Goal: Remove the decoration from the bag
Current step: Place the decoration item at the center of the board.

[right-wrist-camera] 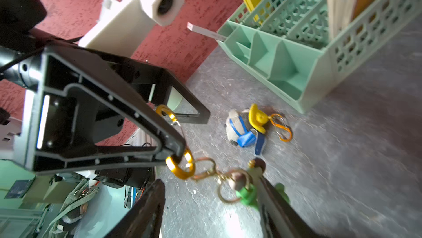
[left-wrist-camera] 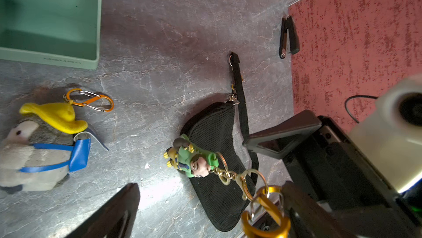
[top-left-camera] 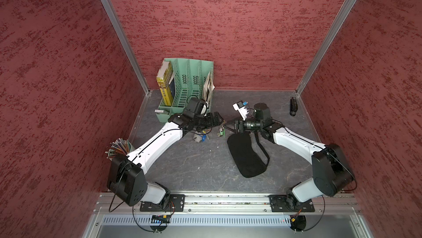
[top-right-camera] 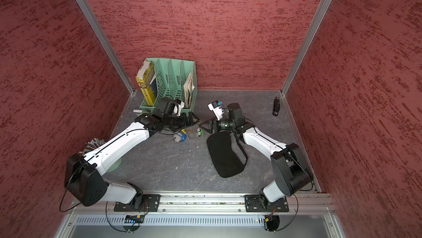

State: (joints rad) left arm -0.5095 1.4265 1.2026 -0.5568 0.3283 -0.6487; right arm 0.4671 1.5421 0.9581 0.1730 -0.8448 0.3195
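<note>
- My left end effector (right-wrist-camera: 191,134) is spread wide and clamps nothing; a gold carabiner (right-wrist-camera: 180,168) sits against one fingertip.
- A chained green figure (left-wrist-camera: 191,159) hangs from it, beside my right end effector (top-left-camera: 230,126), whose jaws stand apart, empty.
- Just beneath both, the bag (top-left-camera: 246,154) lies flat on the table (top-left-camera: 194,168).
- Near my left end effector lies a plush toy (left-wrist-camera: 34,156), with a green file rack (top-left-camera: 187,83) beyond it.
- Far beyond my right end effector lies a stapler (top-left-camera: 293,106).

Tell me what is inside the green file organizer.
In both top views the green file organizer holds a yellow book and a dark blue book at one end, folded papers at the other. Middle slots look empty; their bottoms are partly visible.
</note>
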